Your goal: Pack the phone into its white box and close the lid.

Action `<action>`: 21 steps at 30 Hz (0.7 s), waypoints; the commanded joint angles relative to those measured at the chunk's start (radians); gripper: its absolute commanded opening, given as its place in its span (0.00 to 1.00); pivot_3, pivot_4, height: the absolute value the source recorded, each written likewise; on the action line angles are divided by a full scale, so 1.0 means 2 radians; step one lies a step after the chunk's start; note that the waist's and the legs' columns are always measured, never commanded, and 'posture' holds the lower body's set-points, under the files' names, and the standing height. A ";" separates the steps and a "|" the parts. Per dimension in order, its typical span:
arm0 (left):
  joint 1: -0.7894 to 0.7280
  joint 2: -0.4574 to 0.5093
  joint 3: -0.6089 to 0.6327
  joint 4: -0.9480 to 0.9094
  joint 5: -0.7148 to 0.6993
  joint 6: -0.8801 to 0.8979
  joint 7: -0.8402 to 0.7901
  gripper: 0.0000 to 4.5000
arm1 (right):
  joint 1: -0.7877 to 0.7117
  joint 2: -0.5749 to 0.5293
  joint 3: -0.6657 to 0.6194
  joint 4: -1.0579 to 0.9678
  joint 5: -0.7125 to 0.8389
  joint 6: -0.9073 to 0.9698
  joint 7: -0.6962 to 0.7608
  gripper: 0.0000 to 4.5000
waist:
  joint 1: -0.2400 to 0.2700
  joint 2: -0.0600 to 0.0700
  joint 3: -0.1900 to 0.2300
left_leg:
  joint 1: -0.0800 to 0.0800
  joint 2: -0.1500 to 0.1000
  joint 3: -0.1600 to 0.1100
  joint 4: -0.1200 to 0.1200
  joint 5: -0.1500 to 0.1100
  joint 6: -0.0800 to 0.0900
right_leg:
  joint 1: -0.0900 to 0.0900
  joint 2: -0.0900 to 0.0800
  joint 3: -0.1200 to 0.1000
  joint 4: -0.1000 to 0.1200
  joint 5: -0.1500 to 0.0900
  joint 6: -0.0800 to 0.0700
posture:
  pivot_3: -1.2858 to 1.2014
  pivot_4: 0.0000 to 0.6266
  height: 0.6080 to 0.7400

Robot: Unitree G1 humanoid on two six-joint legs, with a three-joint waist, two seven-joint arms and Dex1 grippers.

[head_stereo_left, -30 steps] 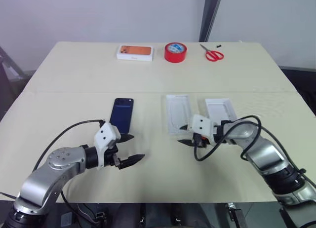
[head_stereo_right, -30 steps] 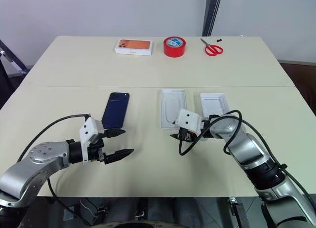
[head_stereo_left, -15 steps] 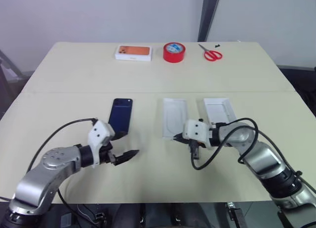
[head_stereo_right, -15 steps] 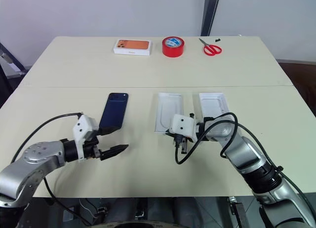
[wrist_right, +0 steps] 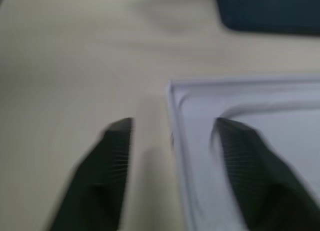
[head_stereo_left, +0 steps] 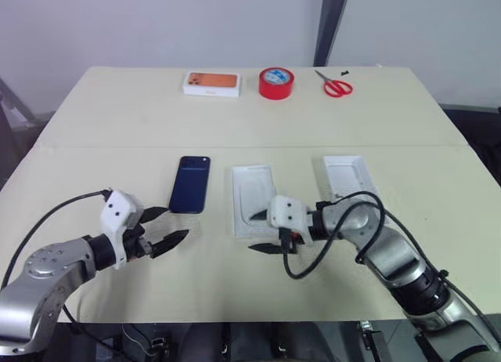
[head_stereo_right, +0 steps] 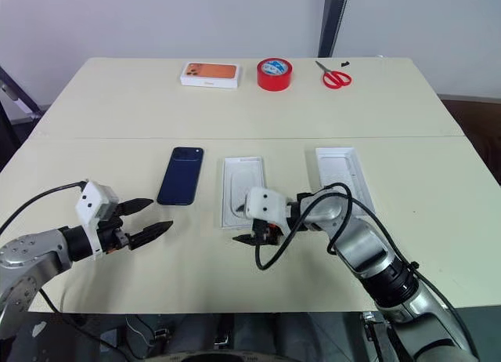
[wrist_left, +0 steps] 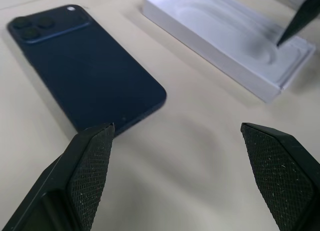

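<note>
The phone lies flat on the table, at about one o'clock from the left gripper, whose fingers gape wide, empty. At its three o'clock, the white box, the right gripper spread open astride its near corner, forearm low.

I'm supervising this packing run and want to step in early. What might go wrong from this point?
1. The right gripper stands open astride the near wall of the white tray with the oval recess. Closing there could tip or skid it into the phone lying close beside it.
2. The left gripper is open just short of the phone's near end. The phone lies flat on the table, so the fingers may push rather than lift it.
</note>
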 commanded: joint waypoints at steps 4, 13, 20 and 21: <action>-0.085 -0.026 0.058 0.056 -0.052 0.080 0.094 0.95 | -0.095 0.054 -0.020 0.014 0.018 0.071 -0.062 0.65 | 0.001 0.000 0.000 | 0.000 0.000 0.000 0.000 0.000 0.000 | 0.000 0.000 0.000 0.000 0.000 0.000 | 0.52 0.24 0.88; -0.246 -0.071 0.060 0.167 -0.062 0.221 0.233 1.00 | -0.189 0.130 0.099 0.175 -0.116 0.024 -0.154 0.01 | 0.001 -0.001 0.000 | -0.001 -0.001 0.000 0.001 0.001 -0.001 | -0.001 0.000 -0.001 0.002 0.000 0.000 | 0.52 0.24 0.88; -0.325 -0.094 0.052 0.244 -0.070 0.341 0.267 1.00 | -0.212 0.175 0.145 0.255 -0.170 -0.007 -0.167 0.01 | -0.002 -0.001 0.000 | -0.001 -0.001 0.000 0.001 0.002 -0.003 | -0.001 0.001 -0.001 0.002 0.000 0.000 | 0.52 0.24 0.88; -0.333 -0.096 0.048 0.260 -0.067 0.356 0.267 1.00 | -0.215 0.181 0.151 0.267 -0.177 -0.014 -0.168 0.01 | -0.002 -0.001 0.000 | -0.001 -0.001 0.000 0.001 0.002 -0.003 | -0.001 0.001 -0.001 0.002 0.000 0.000 | 0.52 0.24 0.88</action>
